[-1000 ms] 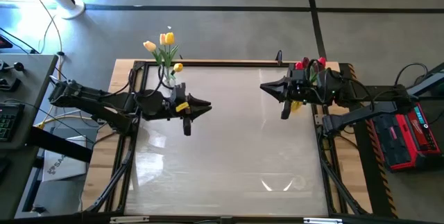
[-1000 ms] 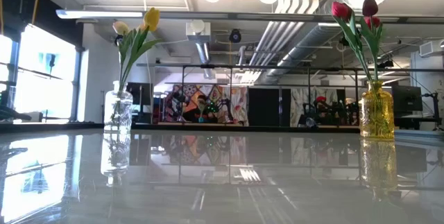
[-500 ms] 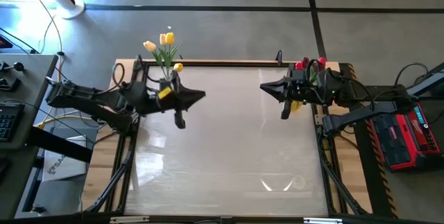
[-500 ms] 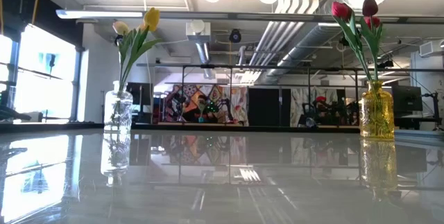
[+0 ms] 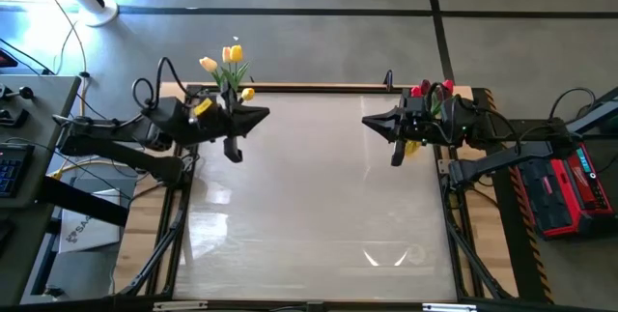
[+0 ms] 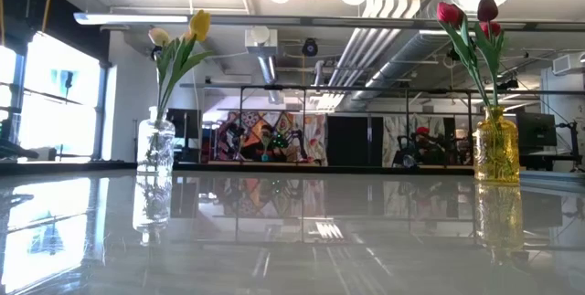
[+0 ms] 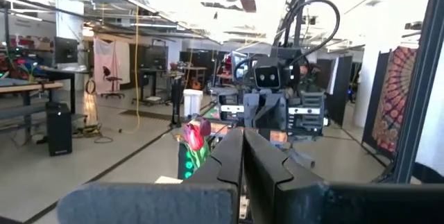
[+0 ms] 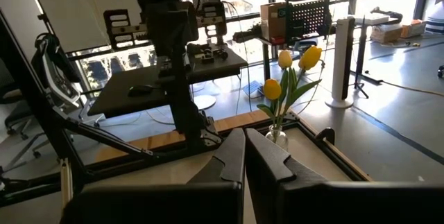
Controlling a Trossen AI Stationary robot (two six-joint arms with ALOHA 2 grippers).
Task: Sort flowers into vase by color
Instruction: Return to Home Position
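Glossy grey table [image 5: 319,206] holds yellow tulips [image 5: 233,54], red tulips [image 6: 450,14]; stems seem light, bendy, so grasp mid-stem; left tool [image 7: 243,141], right tool [image 8: 244,141] closed, empty.

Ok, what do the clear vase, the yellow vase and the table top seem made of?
Clear vase: colourless and see-through with bright glints, so glass by the look. Yellow vase: translucent amber glass, possibly plastic; light glows through it. Table top: smooth, glossy and pale; it mirrors both vases, and the material under the gloss is unclear.
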